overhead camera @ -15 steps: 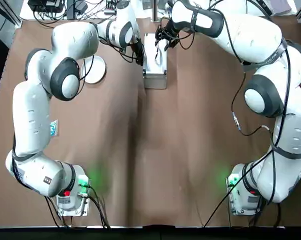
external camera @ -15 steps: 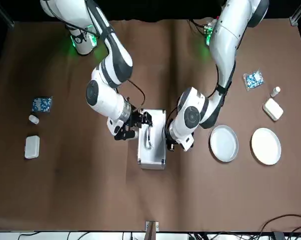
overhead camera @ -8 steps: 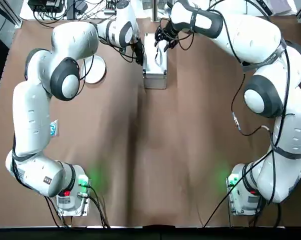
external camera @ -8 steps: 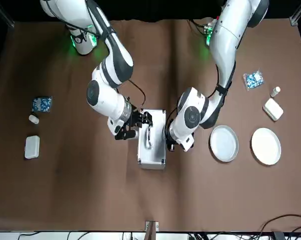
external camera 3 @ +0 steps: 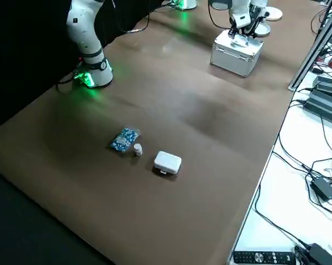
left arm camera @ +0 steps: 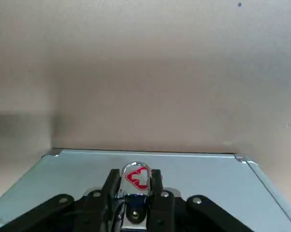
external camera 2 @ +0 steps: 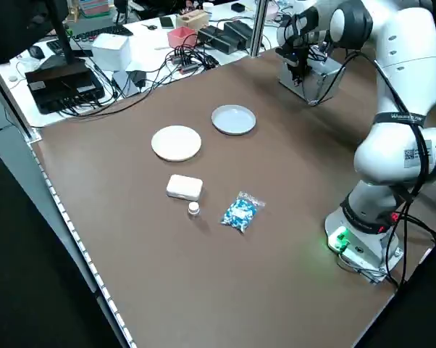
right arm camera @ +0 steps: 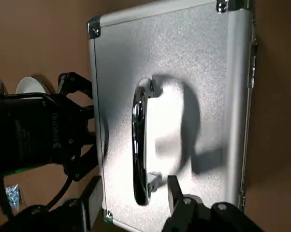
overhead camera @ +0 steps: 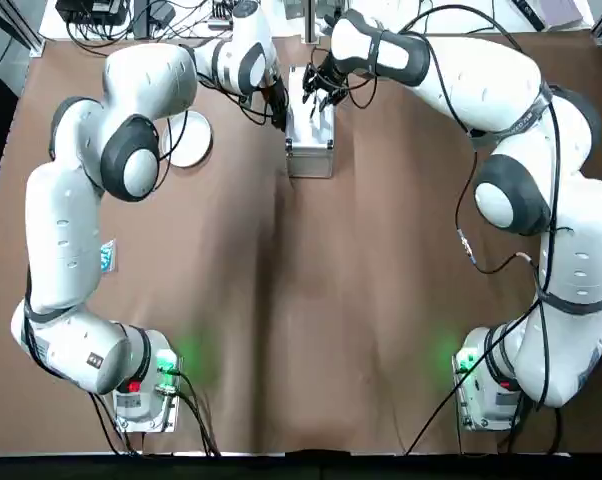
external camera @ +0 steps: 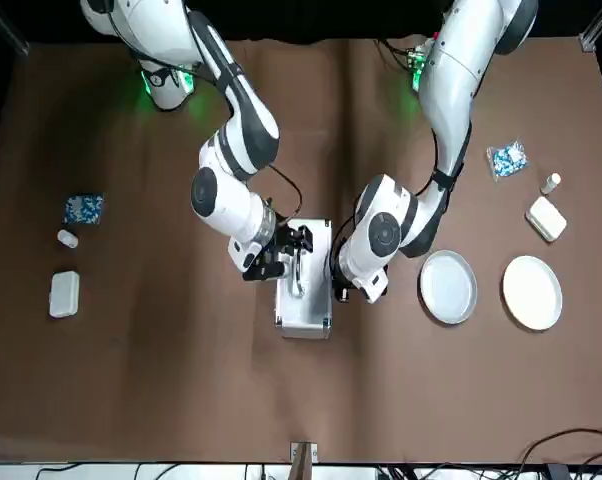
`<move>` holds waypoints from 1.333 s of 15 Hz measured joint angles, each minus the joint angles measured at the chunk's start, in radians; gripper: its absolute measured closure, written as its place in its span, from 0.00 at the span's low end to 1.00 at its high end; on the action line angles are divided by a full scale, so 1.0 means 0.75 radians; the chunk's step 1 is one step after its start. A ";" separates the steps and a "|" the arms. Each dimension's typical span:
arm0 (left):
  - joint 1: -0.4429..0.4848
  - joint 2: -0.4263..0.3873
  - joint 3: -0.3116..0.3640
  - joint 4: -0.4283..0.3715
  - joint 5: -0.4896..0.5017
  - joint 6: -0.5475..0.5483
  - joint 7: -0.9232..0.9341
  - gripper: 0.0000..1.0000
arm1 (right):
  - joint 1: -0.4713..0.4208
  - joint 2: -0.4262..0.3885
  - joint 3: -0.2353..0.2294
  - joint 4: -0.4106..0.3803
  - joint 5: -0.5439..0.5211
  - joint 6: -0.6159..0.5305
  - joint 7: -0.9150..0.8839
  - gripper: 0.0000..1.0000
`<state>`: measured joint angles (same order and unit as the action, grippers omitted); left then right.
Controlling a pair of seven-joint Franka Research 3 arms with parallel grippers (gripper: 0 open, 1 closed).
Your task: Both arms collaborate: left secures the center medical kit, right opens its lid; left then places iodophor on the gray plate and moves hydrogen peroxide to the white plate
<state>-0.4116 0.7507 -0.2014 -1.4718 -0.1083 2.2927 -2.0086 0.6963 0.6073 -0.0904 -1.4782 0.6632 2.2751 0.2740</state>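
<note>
You have a brown-covered table [external camera: 211,390] under both arms, wrinkled in places, with a white desk [external camera 2: 142,43] along one edge carrying a monitor [external camera 2: 19,22], a keyboard [external camera 2: 106,33] and tangled cables [external camera 2: 193,56]. The medical kit [external camera: 303,325] stands closed between your grippers. Your left gripper [left arm camera: 136,176] is at its side, fingers closed on a shiny metal fitting [left arm camera: 137,178] with a red mark. Your right gripper [right arm camera: 135,182] is over the lid, fingers spread and holding nothing, the handle [right arm camera: 139,145] just beyond their tips. Well out from the left fingers, away from the kit, are the gray plate [external camera: 448,287] and, farther, the white plate [external camera: 532,293]. The arms partly hide the kit overhead; you can't read the labels on the small bottles [external camera 2: 194,209] [external camera 3: 138,149].
</note>
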 joint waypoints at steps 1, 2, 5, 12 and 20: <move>0.000 0.000 0.000 0.000 0.000 0.000 0.000 0.69 | 0.000 0.011 0.000 0.007 0.000 0.007 0.000 0.38; 0.000 0.000 0.000 0.000 0.000 0.000 0.000 0.69 | 0.000 0.013 -0.001 0.009 0.000 0.009 0.001 0.45; 0.000 0.000 0.000 0.000 0.000 0.000 0.000 0.69 | 0.000 0.018 -0.001 0.021 0.000 0.010 0.001 0.53; 0.000 0.000 0.000 0.000 0.000 0.000 0.000 0.69 | 0.000 0.021 -0.002 0.027 0.000 0.010 0.002 0.83; 0.001 0.000 0.000 0.000 0.000 0.000 0.001 0.69 | 0.000 0.021 -0.005 0.027 0.001 0.007 0.007 0.86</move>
<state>-0.4111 0.7509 -0.2014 -1.4717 -0.1083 2.2927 -2.0080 0.6963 0.6233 -0.0939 -1.4579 0.6638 2.2807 0.2790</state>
